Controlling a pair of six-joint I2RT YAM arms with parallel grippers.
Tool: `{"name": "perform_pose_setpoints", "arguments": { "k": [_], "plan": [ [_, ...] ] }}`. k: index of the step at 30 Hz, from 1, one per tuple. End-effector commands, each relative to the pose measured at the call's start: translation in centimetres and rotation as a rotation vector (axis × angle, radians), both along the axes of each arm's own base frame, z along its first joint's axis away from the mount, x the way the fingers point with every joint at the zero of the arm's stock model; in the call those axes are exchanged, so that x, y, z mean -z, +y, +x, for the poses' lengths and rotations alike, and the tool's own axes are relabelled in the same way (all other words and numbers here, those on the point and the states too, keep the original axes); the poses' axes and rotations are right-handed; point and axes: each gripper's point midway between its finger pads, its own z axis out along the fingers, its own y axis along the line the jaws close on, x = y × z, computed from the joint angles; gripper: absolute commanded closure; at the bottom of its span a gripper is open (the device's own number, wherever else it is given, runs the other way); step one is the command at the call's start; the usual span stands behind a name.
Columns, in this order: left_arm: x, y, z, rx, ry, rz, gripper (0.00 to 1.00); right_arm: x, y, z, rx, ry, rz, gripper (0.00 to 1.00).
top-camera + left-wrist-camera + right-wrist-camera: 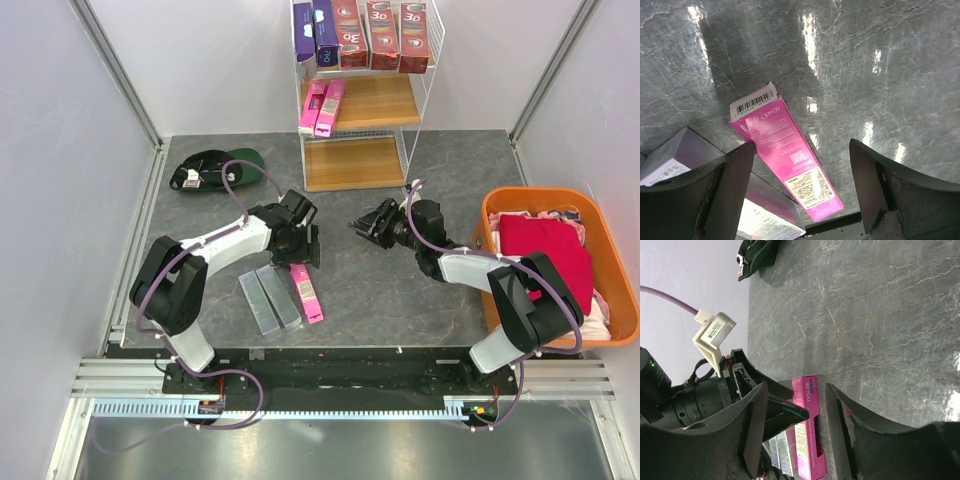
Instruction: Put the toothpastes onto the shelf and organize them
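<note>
So my left gripper (801,145) hung over the pink toothpaste carton (790,157) lying flat on the counter (450,170), jaws wide apart on either side of it, with 2 grey cartons (268,300) just beside. My right gripper (363,228) sat nearby, jaws apart and empty. 7 more toothpastes (365,35) sat on the shelf (405,100).

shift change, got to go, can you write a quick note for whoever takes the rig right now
Left fingers: open over the pink carton on the table, nothing held.
Right fingers: open, empty, mid-table.
Done: purple cartons and red cartons on the shelf top board, pink pair on the middle board.
Left to do: that pink carton and two grey cartons beside it.
</note>
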Motion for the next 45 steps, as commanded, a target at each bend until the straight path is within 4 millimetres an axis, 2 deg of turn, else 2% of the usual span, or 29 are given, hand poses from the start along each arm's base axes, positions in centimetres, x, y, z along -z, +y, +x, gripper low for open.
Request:
{"name": "perform_pose_setpoints", "arguments": {
  "k": [1,3,8,16,22,23,25,27,31,33,34,35,37,38,39,40,41,42,44,45],
  "plan": [
    [4.1,1.8,-1.8,-0.019,0.094,0.153,0.18,-0.6,0.2,0.0,-0.022,-0.039,0.008,0.42],
    [4.2,2.0,-1.8,-0.017,0.093,0.171,0.21,-0.6,0.3,0.0,-0.026,-0.039,0.01,0.42],
    [4.2,3.4,-2.4,-0.023,0.113,0.238,0.22,-0.5,0.5,0.2,-0.032,-0.034,0.011,0.42],
    [3.6,3.9,-2.6,-0.025,0.117,0.26,0.23,-0.3,0.7,0.3,-0.039,-0.029,0.018,0.42],
    [3.4,2.9,-1.7,-0.018,0.083,0.227,0.42,-0.5,0.7,0.1,-0.043,-0.031,0.019,0.41],
    [3.3,2.8,-1.6,-0.019,0.075,0.221,0.48,-0.7,0.7,0.1,-0.047,-0.04,0.016,0.39],
    [2.7,2.2,-0.8,-0.018,0.043,0.193,0.51,-0.9,0.6,0.0,-0.05,-0.044,0.013,0.36],
    [1.9,1.5,0.0,-0.014,0.014,0.161,0.53,-1.1,0.5,0.0,-0.047,-0.05,0.001,0.26],
    [-1.0,-0.5,2.6,0.005,-0.069,0.051,0.6,-2.1,0.0,0.0,-0.032,-0.079,-0.028,0.14],
    [-3.5,-2.0,3.8,0.021,-0.111,-0.041,0.62,-3.1,-0.4,0.2,-0.015,-0.106,-0.048,0.08],
    [-4.6,-2.2,4.9,0.012,-0.145,-0.082,0.67,-3.4,-0.5,0.2,-0.009,-0.115,-0.057,0.06],
    [-6.4,-3.0,5.5,0.023,-0.174,-0.136,0.68,-4.5,-0.7,0.3,-0.003,-0.141,-0.055,0.04],
    [-8.4,-3.2,6.8,0.027,-0.215,-0.195,0.68,-5.3,-1.1,0.6,0.02,-0.16,-0.079,0.03],
    [-10.8,-4.3,7.5,0.057,-0.248,-0.281,0.69,-6.1,-1.3,0.6,0.027,-0.179,-0.083,0.03],
    [-12.0,-4.5,7.9,0.06,-0.26,-0.326,0.69,-6.3,-1.4,0.5,0.03,-0.179,-0.095,0.02],
    [-13.1,-4.0,8.9,0.039,-0.273,-0.363,0.7,-6.8,-1.7,0.7,0.046,-0.202,-0.111,0.02],
    [-14.8,-4.5,9.5,0.048,-0.301,-0.426,0.72,-7.7,-1.9,0.6,0.053,-0.223,-0.112,0.02],
    [-16.0,-4.2,10.0,0.013,-0.318,-0.466,0.73,-7.8,-2.0,0.5,0.055,-0.226,-0.123,0.02],
    [-17.2,-4.7,10.4,0.002,-0.361,-0.552,0.74,-8.9,-2.1,0.2,0.074,-0.269,-0.152,0.02],
    [-18.6,-4.6,10.4,-0.034,-0.379,-0.618,0.74,-8.9,-1.5,-0.5,0.062,-0.272,-0.169,0.02]
  ]
}}
